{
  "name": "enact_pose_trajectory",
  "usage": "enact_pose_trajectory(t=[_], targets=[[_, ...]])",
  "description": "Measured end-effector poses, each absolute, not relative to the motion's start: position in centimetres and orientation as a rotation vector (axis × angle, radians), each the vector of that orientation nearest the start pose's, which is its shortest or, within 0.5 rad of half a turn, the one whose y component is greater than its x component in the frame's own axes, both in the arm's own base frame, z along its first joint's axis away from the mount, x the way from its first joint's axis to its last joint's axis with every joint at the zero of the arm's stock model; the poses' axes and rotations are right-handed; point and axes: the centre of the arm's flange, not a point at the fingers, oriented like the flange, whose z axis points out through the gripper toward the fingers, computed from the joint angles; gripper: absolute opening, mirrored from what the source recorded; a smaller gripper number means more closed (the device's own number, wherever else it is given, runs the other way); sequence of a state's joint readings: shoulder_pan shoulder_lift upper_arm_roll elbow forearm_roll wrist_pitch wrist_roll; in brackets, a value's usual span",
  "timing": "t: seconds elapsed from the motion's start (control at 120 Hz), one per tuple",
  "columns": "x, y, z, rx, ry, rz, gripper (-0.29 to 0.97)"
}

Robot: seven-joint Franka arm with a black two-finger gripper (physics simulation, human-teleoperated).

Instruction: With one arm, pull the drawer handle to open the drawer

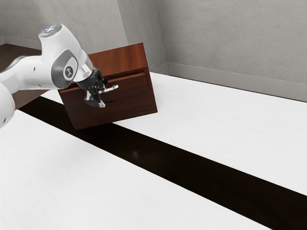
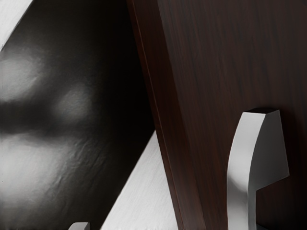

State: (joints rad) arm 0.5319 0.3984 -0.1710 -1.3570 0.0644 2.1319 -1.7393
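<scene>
Drawer [image 1: 130, 87] in wooden cabinet [image 1: 122, 56], 10 o'clock in exterior view, looks near shut. Gripper [image 1: 98, 96] at silver handle [image 1: 112, 88] (open or clamped: cannot tell). Pull straight along drawer axis, steady, no twist.

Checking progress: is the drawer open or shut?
Shut, or nearly: the drawer front lies flush with the cabinet face, handle by the gripper.

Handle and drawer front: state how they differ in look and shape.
The handle is pale silvery metal; the drawer front is dark reddish-brown wood. The handle is a slim curved bar; the drawer front is a broad flat panel. Both belong to one drawer.
</scene>
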Motion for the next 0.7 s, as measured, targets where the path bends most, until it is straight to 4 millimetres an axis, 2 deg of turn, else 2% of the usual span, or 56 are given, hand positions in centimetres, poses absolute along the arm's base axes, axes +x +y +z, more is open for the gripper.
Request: enact_pose_trajectory(t=[0.342,0.7], targets=[[63.5,25.7,53.7,1.428,2.483,0.427,0.27],[63.1,25.3,54.5,1.394,2.461,0.443,0.25]])
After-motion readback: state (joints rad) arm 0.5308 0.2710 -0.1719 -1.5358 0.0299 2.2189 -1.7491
